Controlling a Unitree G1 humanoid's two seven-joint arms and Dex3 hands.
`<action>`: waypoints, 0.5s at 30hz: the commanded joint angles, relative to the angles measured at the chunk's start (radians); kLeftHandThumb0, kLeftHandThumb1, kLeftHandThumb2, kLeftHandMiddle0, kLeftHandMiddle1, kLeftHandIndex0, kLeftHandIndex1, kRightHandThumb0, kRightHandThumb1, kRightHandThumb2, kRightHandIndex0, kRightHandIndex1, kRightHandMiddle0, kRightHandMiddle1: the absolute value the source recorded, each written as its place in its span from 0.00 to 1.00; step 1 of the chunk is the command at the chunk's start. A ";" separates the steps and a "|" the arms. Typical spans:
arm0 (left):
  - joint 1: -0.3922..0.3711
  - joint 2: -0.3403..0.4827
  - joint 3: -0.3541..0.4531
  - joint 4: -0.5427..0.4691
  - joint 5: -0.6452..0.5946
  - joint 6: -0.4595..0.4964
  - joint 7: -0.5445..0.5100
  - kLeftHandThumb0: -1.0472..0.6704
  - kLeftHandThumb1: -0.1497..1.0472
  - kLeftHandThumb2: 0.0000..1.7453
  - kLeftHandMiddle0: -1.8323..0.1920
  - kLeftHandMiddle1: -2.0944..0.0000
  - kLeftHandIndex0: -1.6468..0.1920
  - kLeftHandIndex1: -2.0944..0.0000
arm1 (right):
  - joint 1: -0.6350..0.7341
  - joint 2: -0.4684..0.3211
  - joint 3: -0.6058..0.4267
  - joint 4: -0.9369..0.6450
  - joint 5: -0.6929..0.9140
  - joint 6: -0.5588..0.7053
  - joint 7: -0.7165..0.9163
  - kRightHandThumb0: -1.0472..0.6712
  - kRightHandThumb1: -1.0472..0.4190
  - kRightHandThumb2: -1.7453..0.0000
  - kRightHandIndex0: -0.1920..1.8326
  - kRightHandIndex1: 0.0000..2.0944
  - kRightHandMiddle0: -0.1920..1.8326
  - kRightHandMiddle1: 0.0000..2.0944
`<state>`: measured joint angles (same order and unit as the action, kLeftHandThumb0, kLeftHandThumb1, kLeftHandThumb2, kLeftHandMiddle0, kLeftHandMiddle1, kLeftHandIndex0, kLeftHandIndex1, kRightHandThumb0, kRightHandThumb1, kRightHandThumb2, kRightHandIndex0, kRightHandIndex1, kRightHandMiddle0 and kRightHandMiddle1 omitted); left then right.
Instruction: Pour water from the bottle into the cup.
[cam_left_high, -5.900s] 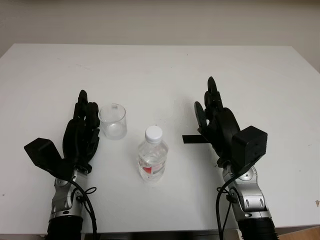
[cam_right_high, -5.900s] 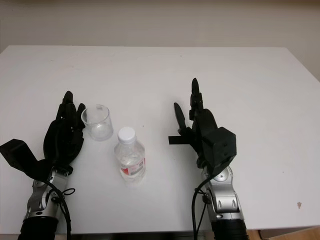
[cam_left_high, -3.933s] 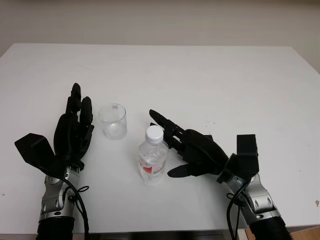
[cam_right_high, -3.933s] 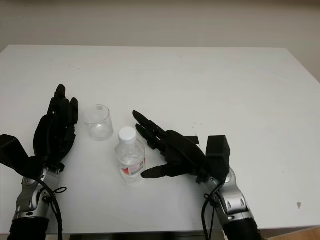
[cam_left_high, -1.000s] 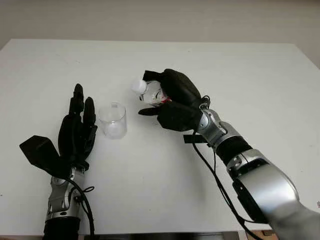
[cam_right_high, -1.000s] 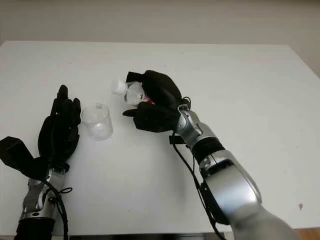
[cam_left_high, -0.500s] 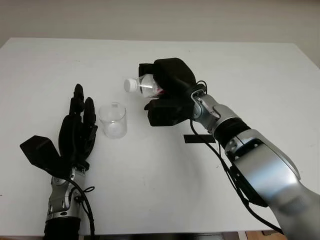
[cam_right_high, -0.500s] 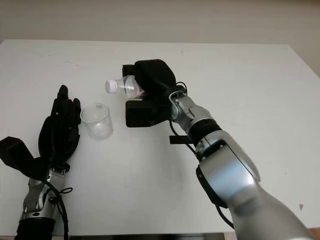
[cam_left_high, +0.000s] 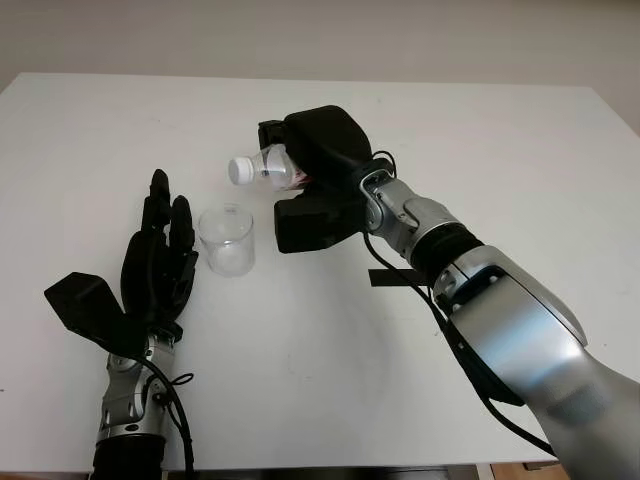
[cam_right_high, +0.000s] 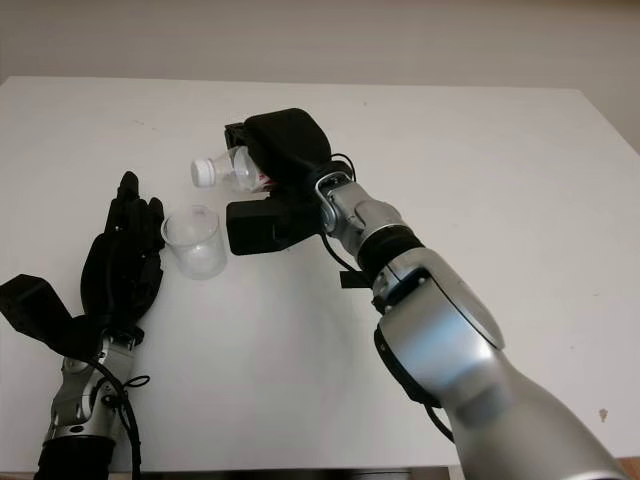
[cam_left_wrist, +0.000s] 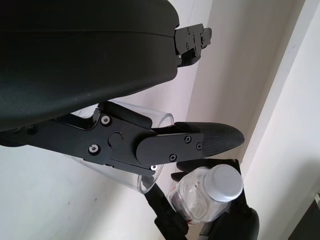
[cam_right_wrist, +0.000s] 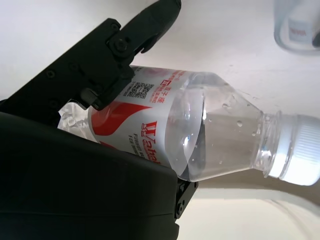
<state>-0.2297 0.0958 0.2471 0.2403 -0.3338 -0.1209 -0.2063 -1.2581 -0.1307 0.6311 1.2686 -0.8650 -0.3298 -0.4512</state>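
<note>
White table carries a clear, light, easily tipped plastic cup beside the open left hand, while the right hand clamps mid-body a thin, squeezable, capped water bottle.

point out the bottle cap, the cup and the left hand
bottle cap (cam_left_high: 240, 170), left eye view, on the white cap's side
cup (cam_left_high: 226, 241), left eye view, on its clear wall
left hand (cam_left_high: 158, 268), left eye view, on the palm's back
</note>
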 joint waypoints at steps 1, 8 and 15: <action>0.007 -0.006 0.000 -0.004 0.003 -0.007 0.002 0.19 1.00 0.26 1.00 0.98 0.99 0.98 | -0.047 -0.002 0.033 0.000 -0.033 0.004 -0.037 0.44 0.03 0.94 0.55 1.00 0.27 0.99; 0.003 -0.008 0.001 0.001 0.000 -0.011 0.001 0.19 1.00 0.26 1.00 0.98 0.99 0.98 | -0.069 0.002 0.151 0.013 -0.153 0.014 -0.141 0.43 0.04 0.97 0.61 1.00 0.30 0.99; 0.001 -0.006 -0.001 0.003 0.003 -0.012 -0.001 0.19 1.00 0.27 1.00 0.98 0.99 0.98 | -0.089 0.001 0.240 0.026 -0.242 0.066 -0.224 0.40 0.06 0.97 0.63 1.00 0.28 0.98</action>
<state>-0.2298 0.0946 0.2470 0.2407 -0.3328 -0.1252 -0.2035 -1.3124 -0.1292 0.8650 1.2926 -1.1023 -0.2714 -0.6602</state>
